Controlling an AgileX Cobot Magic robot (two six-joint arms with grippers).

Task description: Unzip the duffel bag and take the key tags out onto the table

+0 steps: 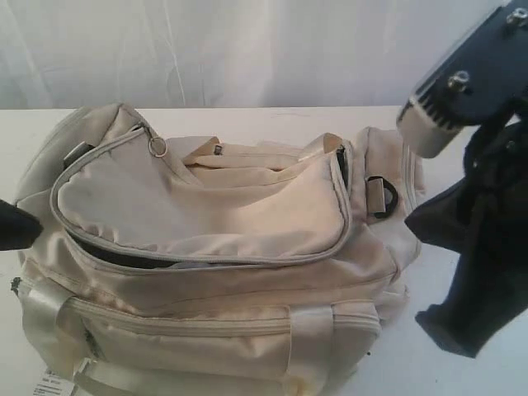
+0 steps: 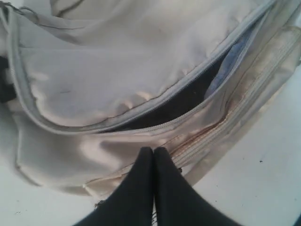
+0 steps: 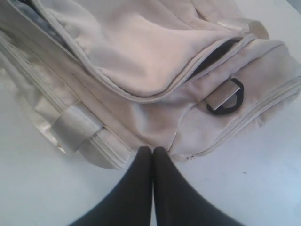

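The cream duffel bag (image 1: 223,247) lies on the white table (image 1: 388,363). Its curved zip flap (image 1: 206,206) is unzipped along the front, showing a dark gap (image 2: 178,101) with grey lining (image 2: 230,66) inside. The zip's ring pull (image 1: 157,147) sits at the flap's back left. No key tags show in any view. My left gripper (image 1: 16,224) is shut and empty at the bag's left end, its tips (image 2: 153,151) just over the fabric below the gap. My right gripper (image 1: 429,318) is shut and empty by the bag's front right corner (image 3: 153,150), near the black D-ring (image 3: 225,99).
Shiny webbing handles (image 3: 70,132) cross the bag's front side. A paper label (image 1: 54,384) hangs at the front left corner. Bare tabletop (image 3: 244,188) lies to the right of the bag, and a white curtain (image 1: 247,49) hangs behind it.
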